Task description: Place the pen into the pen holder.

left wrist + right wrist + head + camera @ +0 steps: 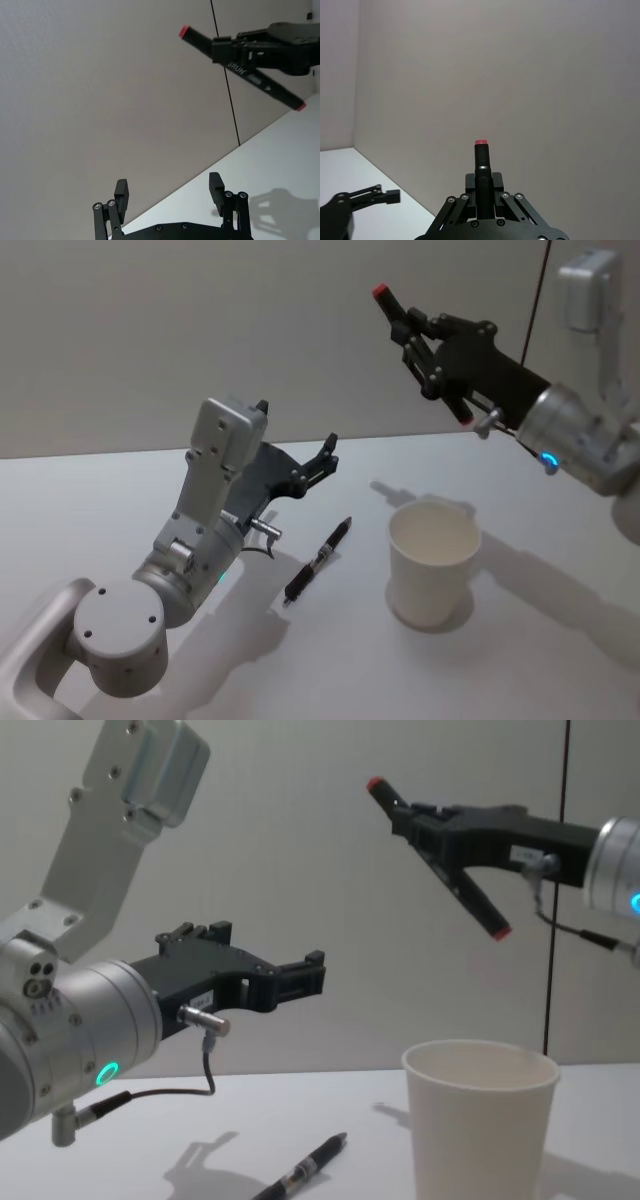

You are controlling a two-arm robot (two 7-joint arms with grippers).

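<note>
My right gripper (412, 340) is raised high above the table and shut on a black pen with red ends (388, 300), which is tilted with its lower end (483, 912) pointing down toward the pen holder. The same held pen shows in the right wrist view (481, 156) and in the left wrist view (252, 76). The pen holder (433, 562), a white paper cup, stands upright and empty on the table (480, 1120). A second black pen (318, 560) lies flat on the table left of the cup. My left gripper (296, 427) hovers open above the table (168, 185), holding nothing.
The white table (120, 500) runs back to a plain grey wall with a thin dark vertical line (557, 900). My left arm's grey links (215, 490) rise beside the lying pen. Shadows fall on the table right of the cup.
</note>
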